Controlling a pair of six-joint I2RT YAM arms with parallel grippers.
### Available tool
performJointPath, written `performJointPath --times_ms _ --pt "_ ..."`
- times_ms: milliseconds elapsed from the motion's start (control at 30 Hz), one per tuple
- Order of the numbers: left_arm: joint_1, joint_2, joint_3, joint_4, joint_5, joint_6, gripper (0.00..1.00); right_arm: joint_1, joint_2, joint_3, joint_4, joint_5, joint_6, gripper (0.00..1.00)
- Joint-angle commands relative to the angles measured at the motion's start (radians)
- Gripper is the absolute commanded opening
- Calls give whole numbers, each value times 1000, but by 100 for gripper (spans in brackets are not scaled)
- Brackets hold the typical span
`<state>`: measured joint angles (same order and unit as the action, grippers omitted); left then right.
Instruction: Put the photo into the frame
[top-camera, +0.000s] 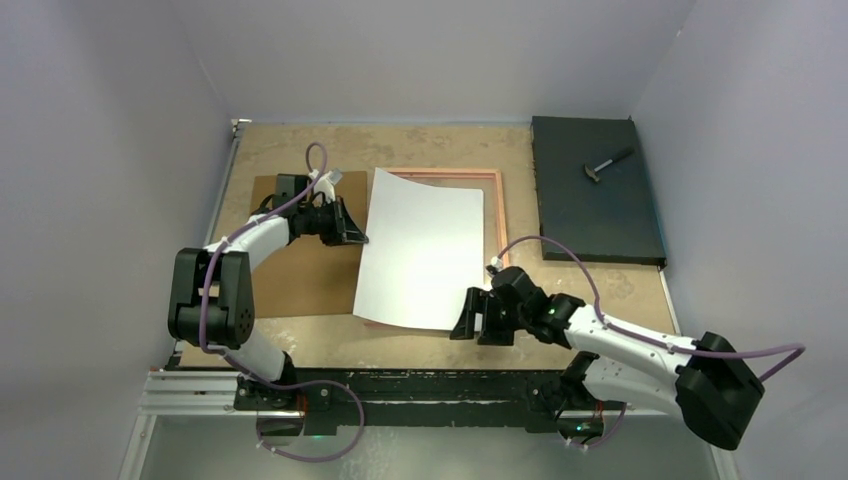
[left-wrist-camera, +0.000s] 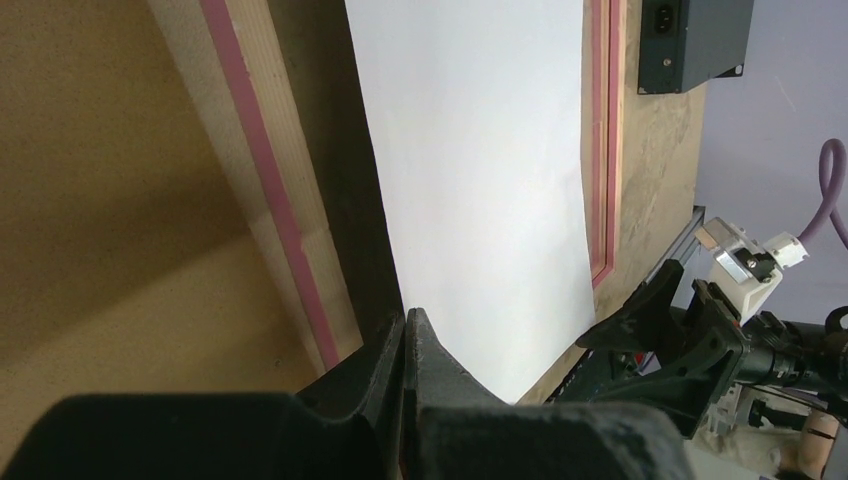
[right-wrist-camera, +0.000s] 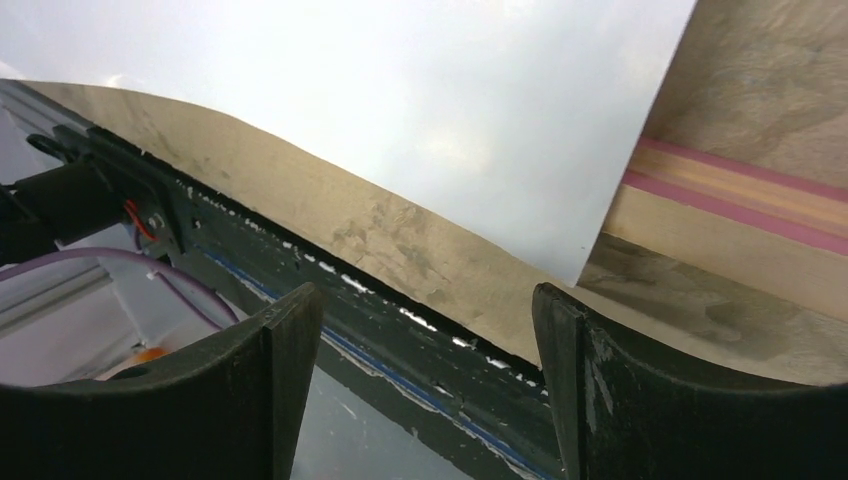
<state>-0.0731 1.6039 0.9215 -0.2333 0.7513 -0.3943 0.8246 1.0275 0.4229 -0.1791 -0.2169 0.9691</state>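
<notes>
1. The photo (top-camera: 425, 250) lies plain white face up over the frame (top-camera: 496, 205), near the middle of the desk (top-camera: 440, 140). It covers most of the frame's opening.
2. The frame lies flat on the desk. Its pale wood-orange rim shows along the far side and the right side, and a thin strip shows past the photo's near edge.
3. The photo does not lie flat. Its far edge curves upward, and the left wrist view shows a dark shadow under its left edge.
4. The left end effector (top-camera: 352, 232) reaches in from the left, with its fingers (left-wrist-camera: 440, 370) pressed together. Their tips meet right at the photo's left edge and appear to pinch the sheet.
5. The right end effector (right-wrist-camera: 425, 300) sits low at the near edge of the desk, just beside the photo's near right corner. Its fingers stand wide apart with nothing between them, and the corner lies ahead of them without touching.
6. A plain brown backing board (top-camera: 295, 270) lies flat on the desk to the left of the frame, under the left arm.
7. A dark slab (top-camera: 600, 215) sits at the far right of the desk, well apart from the frame, with a small hammer-like tool (top-camera: 607, 165) on top.
</notes>
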Motion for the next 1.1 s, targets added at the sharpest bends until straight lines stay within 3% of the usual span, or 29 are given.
performJointPath --times_ms 0,300,1067 --pt "7 -44 10 -10 2 36 0 1 -35 -2 -46 71 19 77" --pt "6 -48 24 -52 -7 66 0 1 -121 -26 -63 170 85 63" --pt "7 -58 40 -123 1 131 0 2 -210 -43 -123 273 150 52"
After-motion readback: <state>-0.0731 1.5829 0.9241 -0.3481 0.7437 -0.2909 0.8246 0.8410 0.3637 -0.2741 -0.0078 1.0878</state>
